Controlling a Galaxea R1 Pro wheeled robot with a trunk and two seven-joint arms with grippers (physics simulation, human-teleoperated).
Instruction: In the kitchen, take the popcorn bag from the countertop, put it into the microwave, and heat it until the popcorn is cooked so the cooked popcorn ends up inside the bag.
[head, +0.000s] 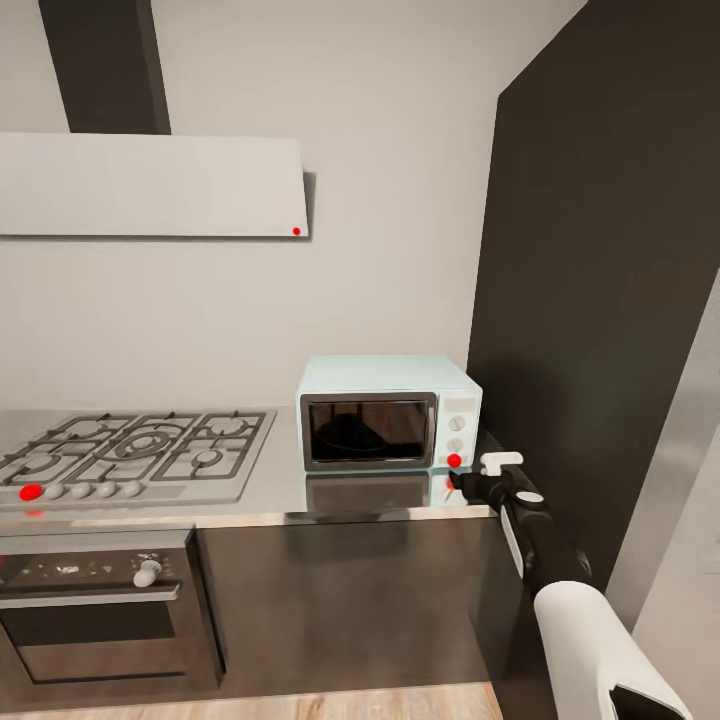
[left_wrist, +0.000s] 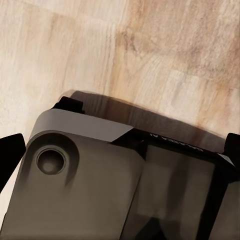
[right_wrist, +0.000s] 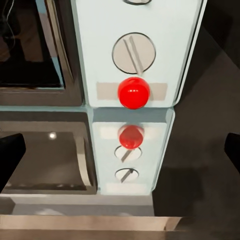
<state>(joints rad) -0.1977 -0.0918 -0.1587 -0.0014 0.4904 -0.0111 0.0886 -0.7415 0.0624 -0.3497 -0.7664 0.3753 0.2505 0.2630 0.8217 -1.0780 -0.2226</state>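
The microwave (head: 389, 413) is sitting on the shiny tabletop (head: 270, 480), door shut, red button (right_wrist: 133, 92) glowing. The right claw (head: 462, 480) is hovering wide just before it. That hard, small button probably needs a gentle poke.

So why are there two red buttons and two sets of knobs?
Right wrist view: the shiny countertop mirrors the microwave, so its red button shows again upside down. Head view: the same reflection lies under the microwave.
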